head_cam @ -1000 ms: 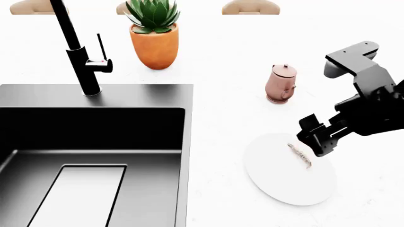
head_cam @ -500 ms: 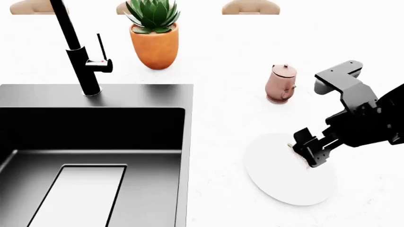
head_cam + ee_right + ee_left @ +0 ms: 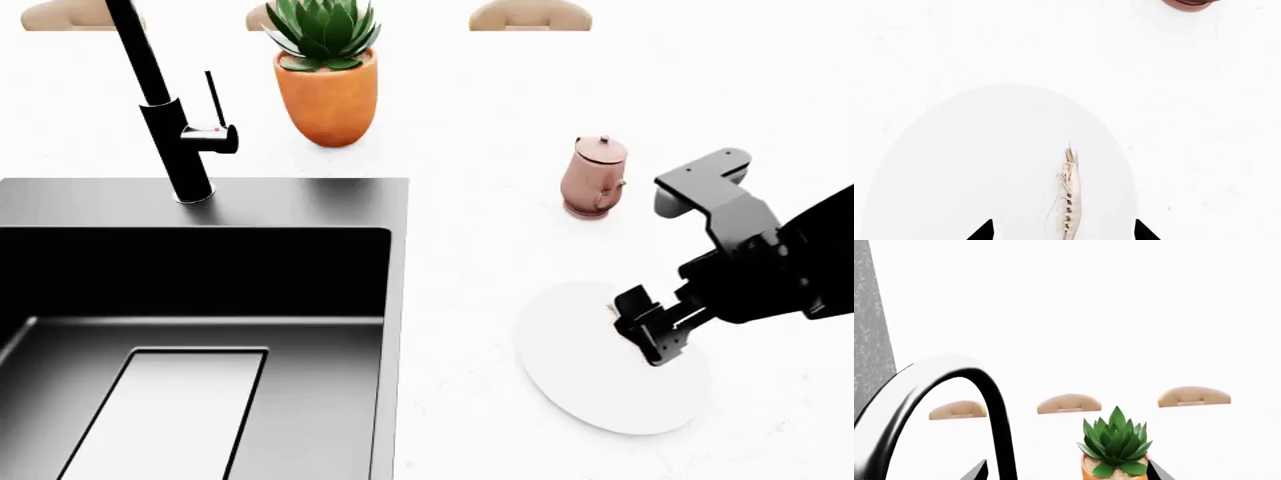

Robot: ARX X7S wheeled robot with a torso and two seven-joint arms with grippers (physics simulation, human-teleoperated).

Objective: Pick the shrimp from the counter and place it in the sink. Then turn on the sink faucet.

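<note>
Head view: right pincer (image 3: 646, 330) lowered further onto white plate (image 3: 607, 385) than a second earlier, fingers spread astride shrimp (image 3: 1069, 202) lying on plate, desk (image 3: 467, 150) beneath. Left pincer open and empty.

Shrimp (image 3: 1069, 200) on plate (image 3: 587, 385), right of sink (image 3: 200, 330); kettle (image 3: 593, 177) behind.
</note>
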